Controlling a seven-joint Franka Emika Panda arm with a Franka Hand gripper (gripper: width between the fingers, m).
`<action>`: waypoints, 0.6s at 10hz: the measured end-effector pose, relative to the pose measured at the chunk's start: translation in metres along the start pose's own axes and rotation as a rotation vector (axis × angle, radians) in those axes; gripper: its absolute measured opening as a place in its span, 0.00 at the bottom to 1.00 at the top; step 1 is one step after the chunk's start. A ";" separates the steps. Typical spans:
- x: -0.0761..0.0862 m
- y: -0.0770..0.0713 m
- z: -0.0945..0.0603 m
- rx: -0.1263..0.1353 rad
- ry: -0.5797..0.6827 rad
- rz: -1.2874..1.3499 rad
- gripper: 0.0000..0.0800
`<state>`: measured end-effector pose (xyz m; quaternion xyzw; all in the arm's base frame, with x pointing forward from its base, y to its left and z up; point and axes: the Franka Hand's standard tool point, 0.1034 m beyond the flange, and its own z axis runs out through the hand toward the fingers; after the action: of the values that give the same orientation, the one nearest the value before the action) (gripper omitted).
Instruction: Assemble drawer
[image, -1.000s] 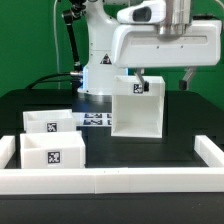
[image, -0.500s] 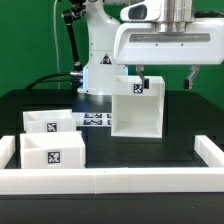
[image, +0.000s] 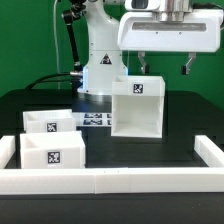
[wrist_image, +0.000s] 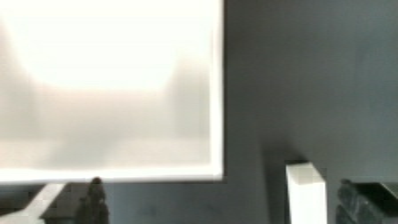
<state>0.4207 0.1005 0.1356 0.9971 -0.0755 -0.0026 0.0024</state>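
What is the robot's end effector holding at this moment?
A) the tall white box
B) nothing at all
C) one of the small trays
B: the end effector hangs open above the tall housing, with its jaws spread wide and nothing between them.

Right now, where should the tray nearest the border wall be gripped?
Probably a thin side wall of the near tray, from straight above: it sits upright and open-topped, so one finger can go inside and one outside.
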 end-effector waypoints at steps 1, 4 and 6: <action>-0.010 -0.001 0.003 -0.002 0.001 0.004 0.81; -0.019 -0.001 0.020 0.007 0.004 0.001 0.81; -0.023 0.000 0.034 0.015 -0.006 -0.002 0.81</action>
<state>0.3981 0.1042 0.1012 0.9972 -0.0743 -0.0049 -0.0051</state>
